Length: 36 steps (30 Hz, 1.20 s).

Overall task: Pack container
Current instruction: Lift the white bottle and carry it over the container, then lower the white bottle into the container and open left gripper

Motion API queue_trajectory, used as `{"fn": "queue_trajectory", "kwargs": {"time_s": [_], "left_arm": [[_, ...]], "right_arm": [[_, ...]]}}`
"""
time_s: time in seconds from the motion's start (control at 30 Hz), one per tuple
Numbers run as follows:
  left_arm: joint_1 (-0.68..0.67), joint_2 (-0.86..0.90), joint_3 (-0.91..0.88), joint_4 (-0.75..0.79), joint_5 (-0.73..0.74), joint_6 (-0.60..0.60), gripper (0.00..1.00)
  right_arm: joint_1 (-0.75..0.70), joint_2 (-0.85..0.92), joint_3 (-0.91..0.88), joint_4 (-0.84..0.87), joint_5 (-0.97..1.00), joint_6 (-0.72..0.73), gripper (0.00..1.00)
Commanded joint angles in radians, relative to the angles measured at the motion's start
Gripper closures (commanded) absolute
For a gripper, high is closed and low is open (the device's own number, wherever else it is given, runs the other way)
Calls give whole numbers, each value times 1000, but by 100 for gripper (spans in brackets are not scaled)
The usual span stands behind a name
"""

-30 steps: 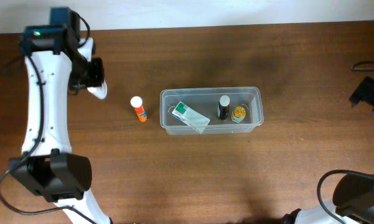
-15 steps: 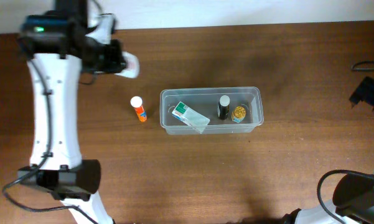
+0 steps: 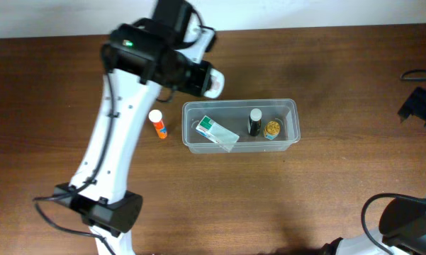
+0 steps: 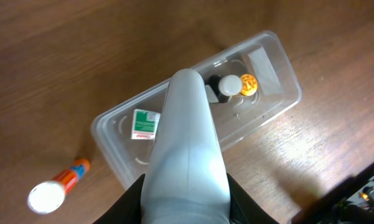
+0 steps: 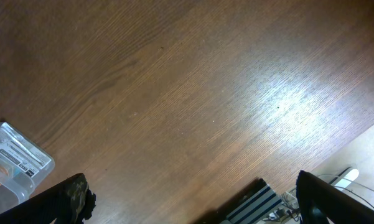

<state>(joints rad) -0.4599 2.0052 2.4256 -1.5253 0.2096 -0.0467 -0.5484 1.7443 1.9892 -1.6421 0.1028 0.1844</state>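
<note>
Overhead, I see the left gripper (image 3: pixel 207 78) clamped on a white bottle (image 3: pixel 214 82) near a corner of the container (image 3: pixel 241 105), mid-bench (image 3: pixel 326 198); left wrist, the bottle hangs over the container; right wrist, the right gripper (image 5: pixel 202 200) stands wide apart, container at frame's left edge.

- The brown wooden table (image 5: pixel 193 93) has a smooth top with thin grain lines, and light shines off it.
- The clear plastic tub with rounded corners (image 3: pixel 241 103) is smooth and a bit cloudy.
- The white rounded plastic piece (image 4: pixel 187 149) looks smooth and matt.
- The small gold round thing (image 3: pixel 272 128) is shiny.
</note>
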Motion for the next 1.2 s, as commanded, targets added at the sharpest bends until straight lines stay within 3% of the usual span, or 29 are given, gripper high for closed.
{"fn": "queue_trajectory", "kwargs": {"time_s": [0.0, 0.73, 1.17], "left_arm": [[-33, 45, 7, 14, -57, -3, 67], [-140, 301, 7, 3, -50, -10, 67], [-146, 362, 4, 44, -50, -10, 67]], "right_arm": [[-2, 5, -3, 1, -6, 8, 2], [-2, 5, -3, 1, -6, 8, 2], [-2, 5, -3, 1, -6, 8, 2]]}}
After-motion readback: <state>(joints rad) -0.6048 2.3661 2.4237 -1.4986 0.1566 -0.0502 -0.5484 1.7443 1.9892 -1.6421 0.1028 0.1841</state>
